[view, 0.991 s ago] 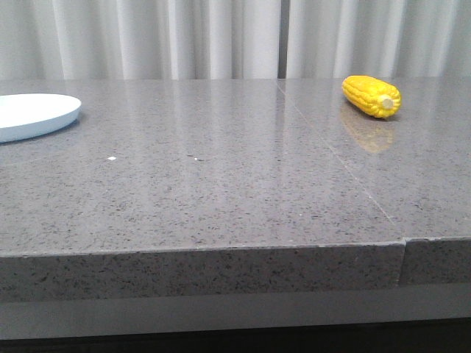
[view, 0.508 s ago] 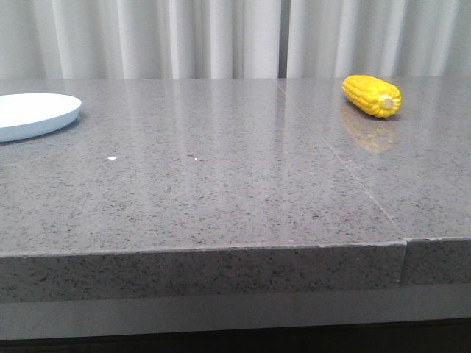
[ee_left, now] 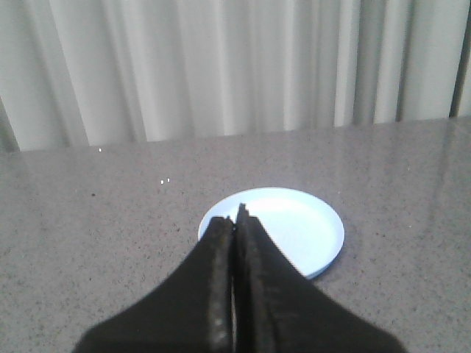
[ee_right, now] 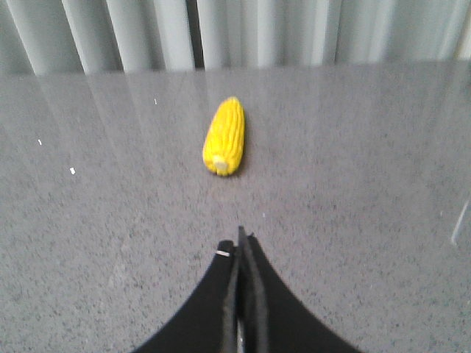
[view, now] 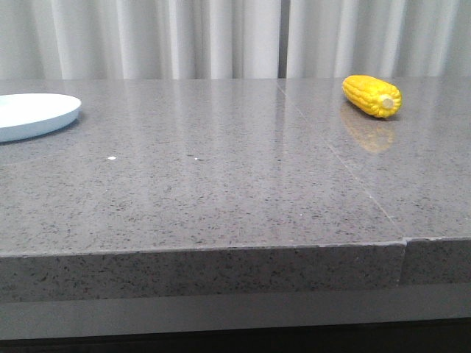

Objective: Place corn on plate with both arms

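The yellow corn [view: 372, 95] lies on the grey table at the far right, its pale stub end toward the camera. It also shows in the right wrist view [ee_right: 224, 137], ahead of my right gripper [ee_right: 239, 239], which is shut and empty. The pale blue-white plate [view: 33, 114] sits at the far left, empty. In the left wrist view the plate [ee_left: 294, 228] lies just beyond my left gripper [ee_left: 234, 217], which is shut and empty. Neither arm shows in the front view.
The grey speckled table [view: 221, 184] has a seam [view: 346, 169] running from the back toward the front right. Pale curtains [view: 221, 37] hang behind the table. The table's front edge [view: 206, 254] is close to the camera.
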`<move>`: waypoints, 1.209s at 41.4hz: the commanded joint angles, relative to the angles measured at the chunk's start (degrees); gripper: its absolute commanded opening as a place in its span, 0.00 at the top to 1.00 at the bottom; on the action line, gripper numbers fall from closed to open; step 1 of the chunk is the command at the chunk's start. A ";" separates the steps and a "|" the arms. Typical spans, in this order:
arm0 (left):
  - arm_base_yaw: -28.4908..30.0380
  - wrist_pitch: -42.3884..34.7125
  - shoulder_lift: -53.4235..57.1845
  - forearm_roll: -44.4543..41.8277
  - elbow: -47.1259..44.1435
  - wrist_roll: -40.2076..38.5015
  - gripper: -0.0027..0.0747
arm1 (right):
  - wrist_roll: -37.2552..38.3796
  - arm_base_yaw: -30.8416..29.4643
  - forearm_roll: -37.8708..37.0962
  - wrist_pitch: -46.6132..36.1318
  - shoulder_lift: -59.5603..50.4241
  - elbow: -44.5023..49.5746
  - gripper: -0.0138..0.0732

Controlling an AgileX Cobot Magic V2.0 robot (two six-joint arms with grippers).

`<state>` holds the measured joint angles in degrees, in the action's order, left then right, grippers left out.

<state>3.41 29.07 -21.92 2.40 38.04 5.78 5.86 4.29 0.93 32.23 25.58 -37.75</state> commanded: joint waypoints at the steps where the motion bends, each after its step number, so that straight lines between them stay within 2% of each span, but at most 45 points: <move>1: 0.10 -3.86 -2.44 0.96 0.67 -0.12 0.99 | -0.48 -0.26 0.09 -3.68 2.78 -1.90 0.98; 16: 0.10 -3.85 -5.64 0.96 -1.58 -0.12 0.99 | -1.00 -0.26 -0.47 -1.18 7.68 -1.90 0.96; 18: 0.10 -3.85 -5.64 0.96 -1.58 -0.12 0.99 | -1.30 -0.26 -0.47 -1.07 7.79 -1.90 0.90; 21: 0.10 -3.72 -5.64 0.96 -1.58 -0.12 0.96 | -1.41 -0.26 -0.47 -1.01 7.79 -1.90 0.75; 23: 0.10 -3.72 -5.64 0.75 -1.58 -0.12 0.88 | -1.56 -0.26 -0.47 -0.94 7.79 -1.90 0.61; 27: 0.10 -3.61 -5.64 0.28 -1.47 -0.07 0.60 | -1.55 -0.26 -0.47 -0.94 7.79 -1.90 0.31; 29: 0.10 -3.61 -5.64 0.28 -1.37 -0.07 0.46 | -1.55 -0.26 -0.47 -0.80 7.79 -1.90 0.23; 31: 0.10 -3.61 -5.64 0.28 -1.35 -0.07 0.37 | -1.55 -0.26 -0.47 -0.80 7.79 -1.90 0.17; 34: 0.10 -2.71 -5.78 0.28 -0.83 -0.07 0.29 | -1.55 -0.26 -0.47 -0.80 7.79 -1.90 0.16; 45: 0.10 6.14 -15.82 0.28 7.35 -0.07 0.30 | -1.55 -0.26 -0.47 -0.80 7.79 -1.90 0.16; 50: 0.10 5.42 -23.42 0.17 10.81 -0.07 0.30 | -1.55 -0.26 -0.47 -0.80 7.79 -1.90 0.16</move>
<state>3.41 38.51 -40.35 2.52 45.05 5.78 5.05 4.29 0.83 34.99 32.79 -37.75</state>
